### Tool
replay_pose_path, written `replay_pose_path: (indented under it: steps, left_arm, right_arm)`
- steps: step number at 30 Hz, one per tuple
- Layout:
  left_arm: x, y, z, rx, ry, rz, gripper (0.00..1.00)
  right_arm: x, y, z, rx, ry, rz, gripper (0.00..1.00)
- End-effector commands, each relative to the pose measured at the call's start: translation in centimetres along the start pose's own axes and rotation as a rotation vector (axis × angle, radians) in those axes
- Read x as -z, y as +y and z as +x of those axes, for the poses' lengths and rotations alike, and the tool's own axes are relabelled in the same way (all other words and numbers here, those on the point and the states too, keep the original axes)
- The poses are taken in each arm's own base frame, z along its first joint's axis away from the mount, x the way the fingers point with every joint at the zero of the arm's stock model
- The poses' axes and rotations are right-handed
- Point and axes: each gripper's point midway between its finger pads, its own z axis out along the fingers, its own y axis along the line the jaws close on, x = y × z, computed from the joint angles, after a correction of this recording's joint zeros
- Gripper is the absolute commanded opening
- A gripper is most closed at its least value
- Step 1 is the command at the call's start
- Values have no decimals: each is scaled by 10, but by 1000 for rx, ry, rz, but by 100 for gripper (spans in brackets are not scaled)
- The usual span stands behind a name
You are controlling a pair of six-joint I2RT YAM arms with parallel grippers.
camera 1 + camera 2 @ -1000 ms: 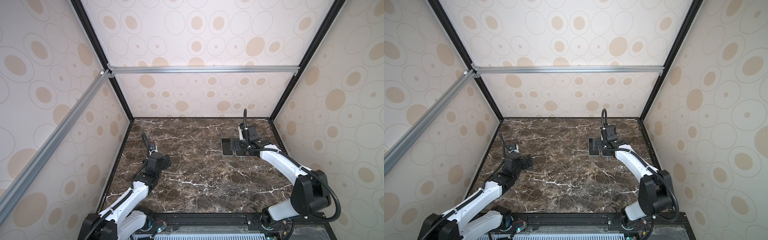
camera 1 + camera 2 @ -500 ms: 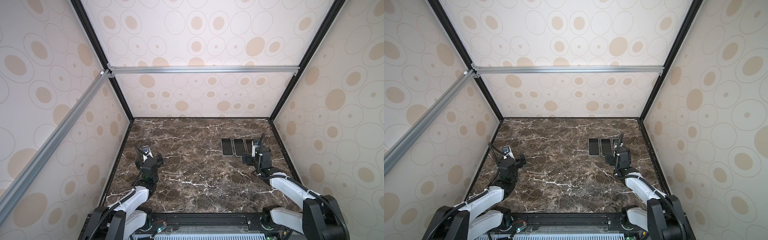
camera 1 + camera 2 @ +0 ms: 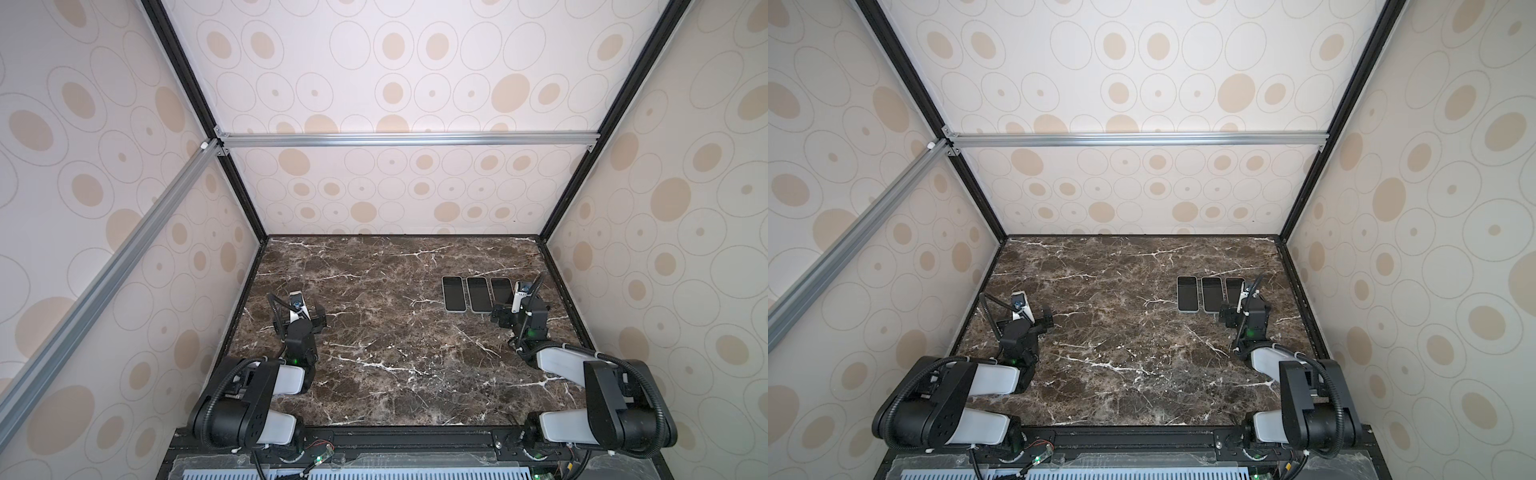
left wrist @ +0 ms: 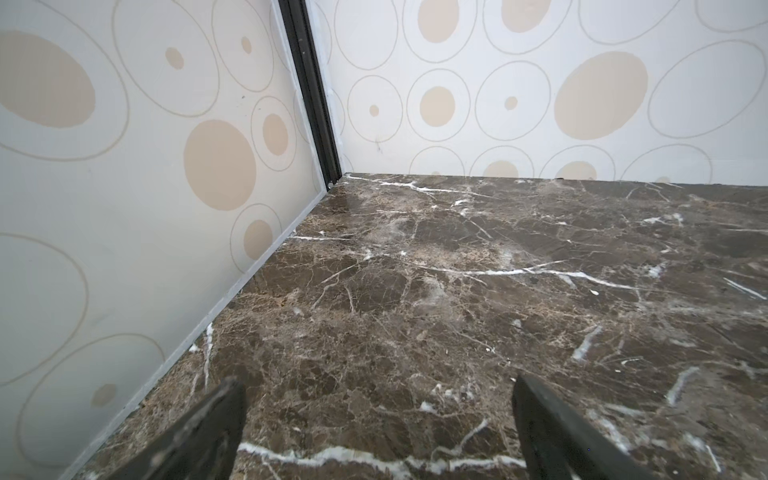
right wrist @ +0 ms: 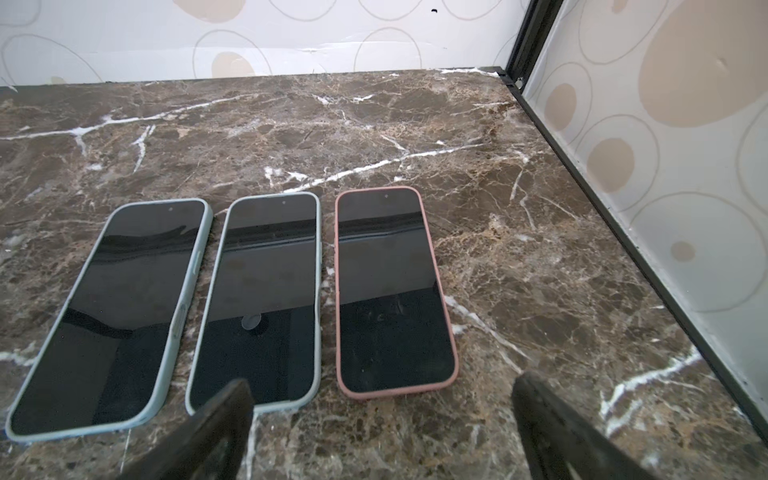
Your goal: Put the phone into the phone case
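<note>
Right wrist view alone shows colour on the pink-cased phone (image 5: 395, 291); left pincer (image 4: 378, 380) and right pincer (image 5: 382, 379) gape empty.

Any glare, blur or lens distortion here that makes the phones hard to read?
Right wrist view: the three phones mirror their surroundings, plainest on the pink-cased phone, but their edges are sharp. Left wrist view: marble table crisp, left gripper fingers soft and dark. Both top views: even light, no hard shadows, wide-angle stretch toward the corners, phones small.
</note>
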Motion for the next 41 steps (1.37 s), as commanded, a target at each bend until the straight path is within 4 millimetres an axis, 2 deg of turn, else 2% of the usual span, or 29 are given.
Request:
replay_pose_path:
  steps: [1,2,4,6,7,9,41]
  left_arm:
    - [-5,1,-26,9,-148,12,100]
    - [-6,3,-18,30,-122,17,100]
    - [-5,10,-16,52,-137,7,100]
    - [-9,9,-16,58,-122,19,100]
    - [-12,7,-15,51,-120,28,100]
    - [-21,3,-11,47,-77,42,100]
    - [-18,2,-13,45,-93,63,100]
  right_arm:
    - [-6,6,-18,-3,-96,-40,100]
    - [-7,8,-16,-3,-107,-45,100]
    - [-13,11,-7,6,-105,-64,100]
    - [-21,18,-6,27,-115,-96,100]
    - [-21,21,-2,38,-66,-109,100]
    - [-20,21,-5,34,-87,-109,100]
    - [-21,22,-4,42,-69,-114,100]
